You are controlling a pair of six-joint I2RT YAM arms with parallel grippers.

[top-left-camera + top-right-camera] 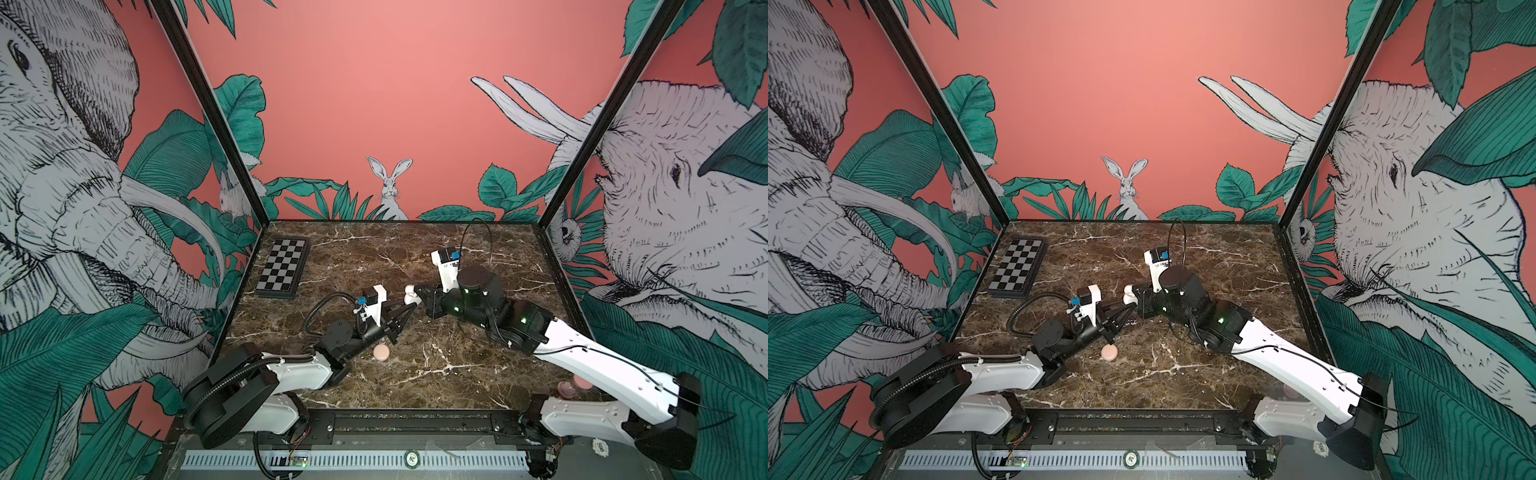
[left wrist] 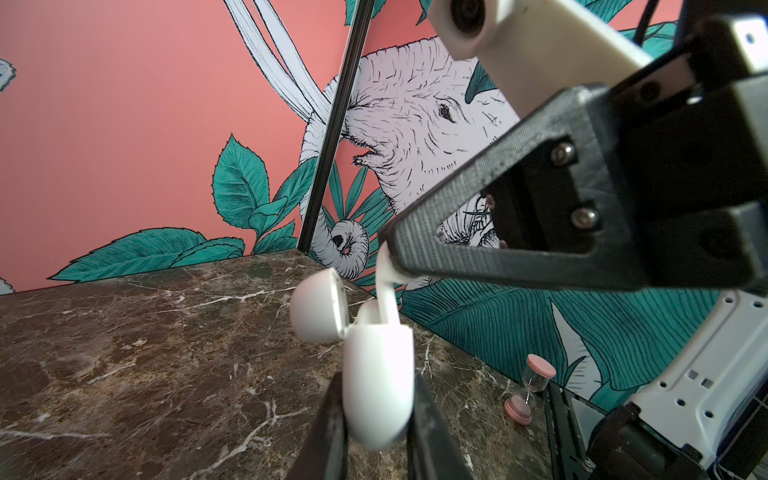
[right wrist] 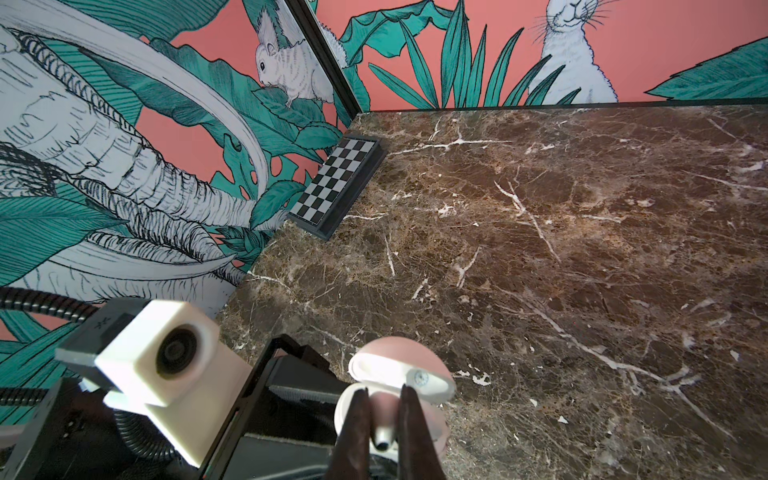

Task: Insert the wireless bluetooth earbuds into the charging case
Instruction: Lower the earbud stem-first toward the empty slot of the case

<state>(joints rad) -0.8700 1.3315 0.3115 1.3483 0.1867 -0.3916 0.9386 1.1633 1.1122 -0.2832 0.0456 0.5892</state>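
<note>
Here, left gripper (image 2: pixel 376 432) clamped on open charging case (image 2: pixel 376 374), right gripper (image 3: pixel 383 392) pinching earbud (image 3: pixel 382 434), partly inside case.

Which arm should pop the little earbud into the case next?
Right. The right gripper pinches the earbud at the mouth of the open charging case; the left gripper is busy holding the case.

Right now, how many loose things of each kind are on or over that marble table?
White open charging case in left gripper: 1
White stemmed earbud in right gripper: 1
Pink round puck: 1
Black-and-white checkered board: 1
Pink hourglass: 1
Total: 5
</note>
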